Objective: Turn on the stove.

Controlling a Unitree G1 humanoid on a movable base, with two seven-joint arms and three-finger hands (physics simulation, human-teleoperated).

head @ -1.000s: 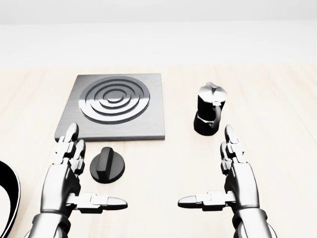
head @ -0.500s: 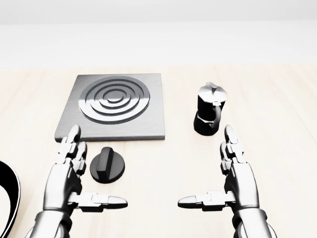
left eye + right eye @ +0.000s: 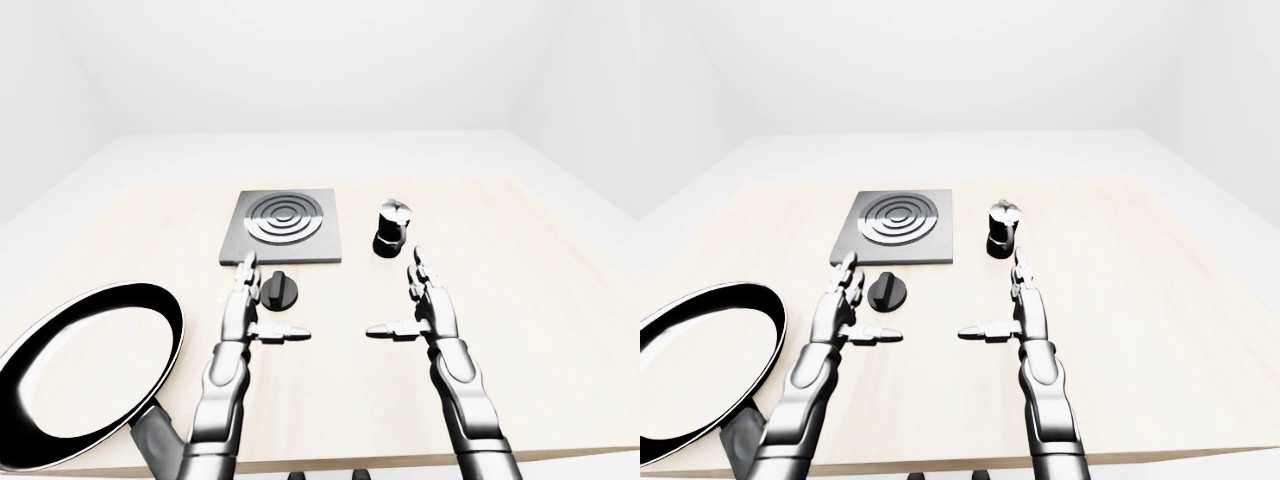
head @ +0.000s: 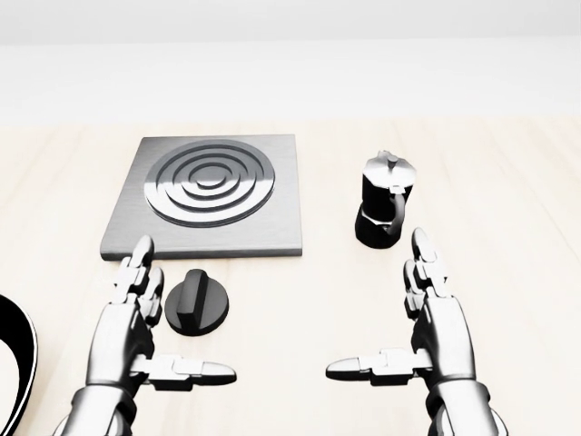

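left hand (image 4: 136,331) hovers open just left of the knob (image 4: 197,302), fingers spread, looks set to grab and twist it

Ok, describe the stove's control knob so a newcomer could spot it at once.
Find the grey square stove with ring burner on the pale wooden table. Just below its lower edge lies the knob: a small black round disc with a raised bar across it, beside the left hand, unlike the taller black coffee pot.
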